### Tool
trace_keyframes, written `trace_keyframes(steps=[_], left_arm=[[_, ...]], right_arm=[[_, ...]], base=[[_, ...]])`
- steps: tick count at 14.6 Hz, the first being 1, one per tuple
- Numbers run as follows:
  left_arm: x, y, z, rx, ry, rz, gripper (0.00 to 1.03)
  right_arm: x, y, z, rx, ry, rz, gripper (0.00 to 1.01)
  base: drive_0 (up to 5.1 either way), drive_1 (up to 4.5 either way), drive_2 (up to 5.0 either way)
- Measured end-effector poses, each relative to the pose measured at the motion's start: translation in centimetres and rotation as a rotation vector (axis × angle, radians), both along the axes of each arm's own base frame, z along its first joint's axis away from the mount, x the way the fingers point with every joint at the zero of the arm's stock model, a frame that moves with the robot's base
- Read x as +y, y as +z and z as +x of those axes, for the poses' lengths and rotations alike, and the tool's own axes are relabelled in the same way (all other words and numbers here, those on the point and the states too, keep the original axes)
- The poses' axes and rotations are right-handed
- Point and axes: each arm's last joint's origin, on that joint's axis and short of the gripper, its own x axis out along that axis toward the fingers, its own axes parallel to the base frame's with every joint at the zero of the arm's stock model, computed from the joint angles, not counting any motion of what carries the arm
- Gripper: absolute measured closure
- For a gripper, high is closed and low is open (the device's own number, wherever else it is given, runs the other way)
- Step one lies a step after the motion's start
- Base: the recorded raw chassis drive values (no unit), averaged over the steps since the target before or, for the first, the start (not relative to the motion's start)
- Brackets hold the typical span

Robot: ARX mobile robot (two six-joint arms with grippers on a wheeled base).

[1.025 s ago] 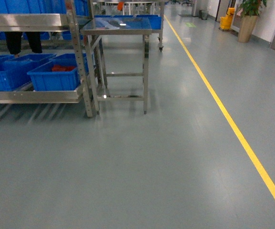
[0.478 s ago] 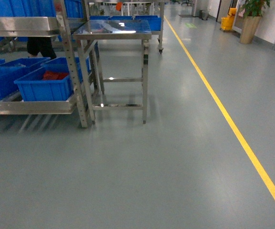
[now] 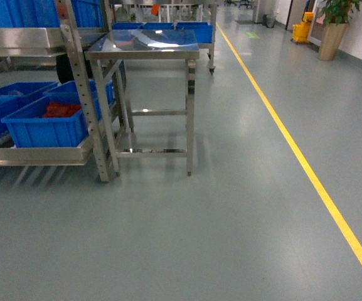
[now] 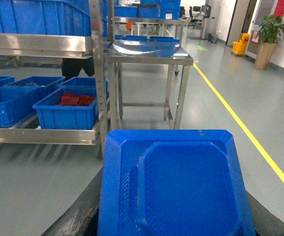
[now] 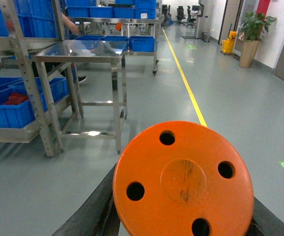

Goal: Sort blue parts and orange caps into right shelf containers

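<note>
Blue part (image 4: 176, 187) & orange cap (image 5: 183, 179) fill wrist cams, hiding jaws; grip state unclear

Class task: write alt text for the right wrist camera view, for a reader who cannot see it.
A round orange cap with four holes fills the foreground, resting between dark gripper parts at the bottom edge. Beyond it, a steel table stands beside a shelf rack holding blue bins, and a yellow floor line runs down the grey aisle.

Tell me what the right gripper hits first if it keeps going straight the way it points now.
Likely open floor first; the steel table sits left of that line. The orange cap hides the gripper, and depth is unclear.
</note>
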Motion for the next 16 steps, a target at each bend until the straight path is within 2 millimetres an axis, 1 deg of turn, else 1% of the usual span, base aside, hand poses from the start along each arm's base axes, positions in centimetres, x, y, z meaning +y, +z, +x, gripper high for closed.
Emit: trace_keyframes(steps=[16], left_arm=[[0.0, -0.04, 0.0, 0.005, 0.0, 0.0, 0.59]], right_arm=[[0.0, -0.03, 0.0, 0.003, 0.0, 0.0, 0.57]], base=[[0.0, 4.09, -4.0]])
